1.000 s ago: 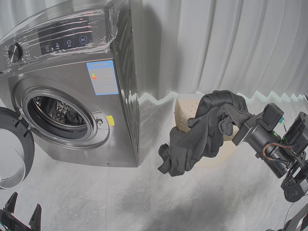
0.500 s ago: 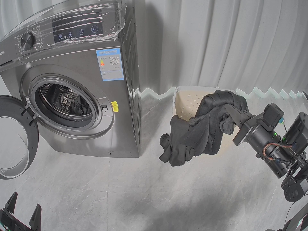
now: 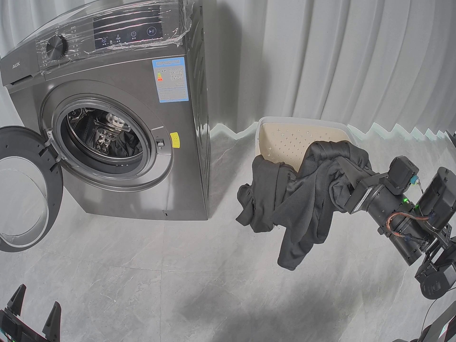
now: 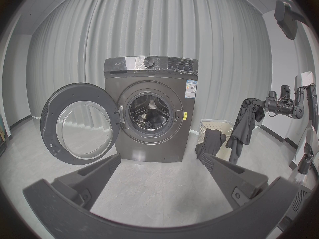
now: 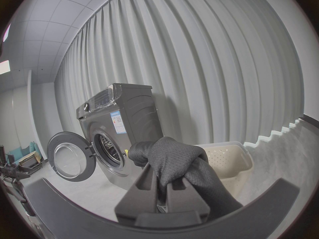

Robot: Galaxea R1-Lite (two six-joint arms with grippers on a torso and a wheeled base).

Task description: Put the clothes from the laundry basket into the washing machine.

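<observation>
My right gripper [image 3: 350,173] is shut on a dark grey garment [image 3: 308,200], held in the air in front of the cream laundry basket [image 3: 297,136]. One long end hangs toward the floor. In the right wrist view the fabric [image 5: 172,156] bunches over the shut right gripper [image 5: 161,191]. Another dark cloth [image 4: 211,141] drapes over the basket's [image 4: 217,125] front rim. I cannot tell whether the two are joined. The washing machine [image 3: 180,134] stands at the left, door [image 3: 21,186] swung open, with dark clothes [image 3: 121,143] in the drum. My left gripper [image 3: 33,312] is open, low at the near left.
White curtains run along the back wall. Bare grey floor [image 3: 180,271] lies between the washing machine's front and the basket. The open door juts out at the far left. In the left wrist view the drum opening [image 4: 149,112] faces my left gripper [image 4: 159,171].
The camera has moved, so the machine and basket sit further right and higher in the picture. A long end of the held garment has dropped free and now hangs lower.
</observation>
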